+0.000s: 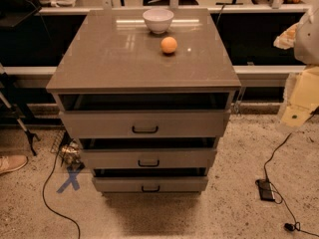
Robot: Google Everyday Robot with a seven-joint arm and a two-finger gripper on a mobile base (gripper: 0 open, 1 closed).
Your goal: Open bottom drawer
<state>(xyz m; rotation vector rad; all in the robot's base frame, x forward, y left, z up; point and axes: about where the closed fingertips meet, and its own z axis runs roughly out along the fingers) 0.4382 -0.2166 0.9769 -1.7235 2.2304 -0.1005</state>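
Observation:
A grey-taupe cabinet (144, 59) stands in the middle of the camera view with three drawers. The bottom drawer (119, 184) has the slimmest front and a small black bar handle (150, 188). It stands out a little, with a dark gap above its front. The middle drawer (114, 159) and the tall top drawer (99, 124) also stand out slightly. My gripper (298, 101) is at the right edge, a pale yellowish shape close to the camera. It is well right of the cabinet and above the bottom drawer's level, touching nothing.
A white bowl (158, 20) and an orange (169, 45) sit on the cabinet top. On the floor, a black adapter with cables (265, 189) lies at the right. A blue tape cross (70, 179), a shiny crumpled object (70, 154) and a shoe (11, 163) are at the left.

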